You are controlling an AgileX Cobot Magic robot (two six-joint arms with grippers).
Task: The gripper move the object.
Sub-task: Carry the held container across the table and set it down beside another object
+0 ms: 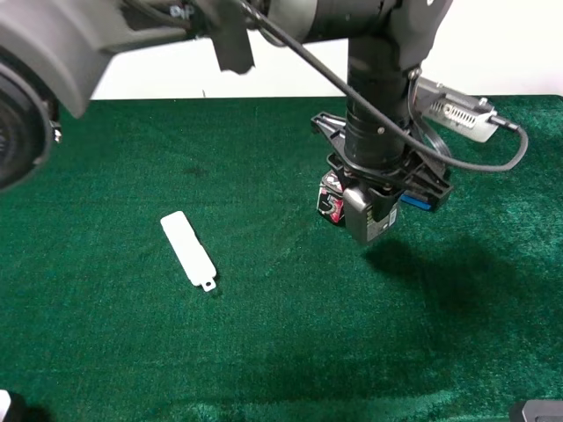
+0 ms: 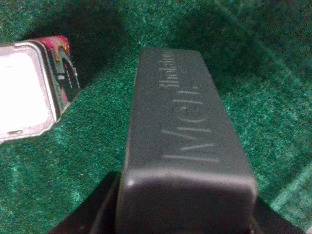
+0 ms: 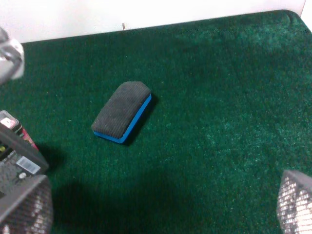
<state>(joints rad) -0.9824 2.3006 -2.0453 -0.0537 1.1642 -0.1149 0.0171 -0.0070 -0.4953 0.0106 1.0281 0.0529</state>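
I see the small tin (image 1: 329,199) closed, its contents hidden, right of the middle of the bench (image 1: 264,352), toward the far edge. My left gripper (image 1: 368,211) is clamped on the grey bottle (image 2: 180,141), just beside the tin. My right gripper (image 3: 161,214) stands wide apart and holds nothing.

On or above my one green cloth (image 1: 106,352) I count, item by item: one grey pump bottle (image 1: 365,215), one black-red-white tin (image 1: 330,204), one flat white bar (image 1: 188,249), one blue-backed black eraser (image 3: 122,112), four items in all.
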